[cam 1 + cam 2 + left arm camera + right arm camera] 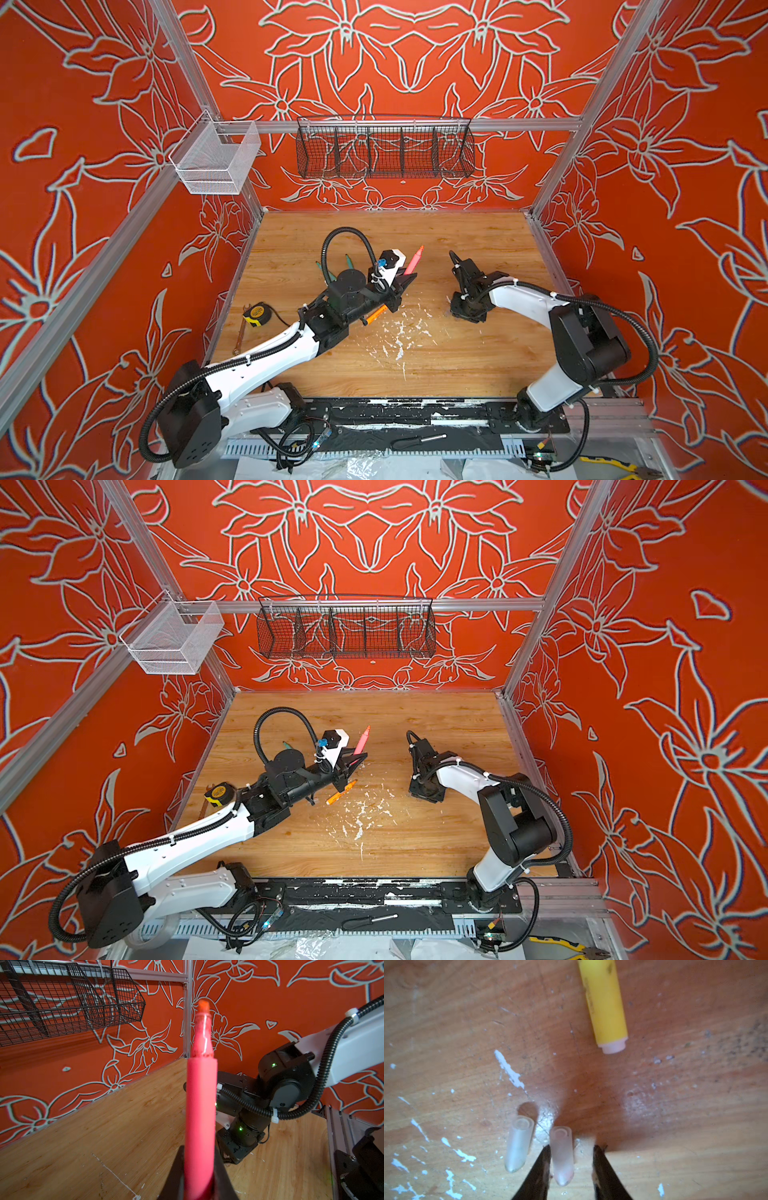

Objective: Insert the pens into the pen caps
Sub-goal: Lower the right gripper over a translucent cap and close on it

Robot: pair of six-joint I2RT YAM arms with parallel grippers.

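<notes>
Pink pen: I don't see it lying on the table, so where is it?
In both top views the pink pen is clamped in the left gripper, near the centre, tip up, with the orange pen on the table close by.

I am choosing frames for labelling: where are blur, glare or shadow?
Left wrist view: the pink pen is near and soft, its tip blurred. Right wrist view: soft overall, shadow ahead of the right pincer, glare on the table beside two clear caps. Both top views: sharp.
</notes>
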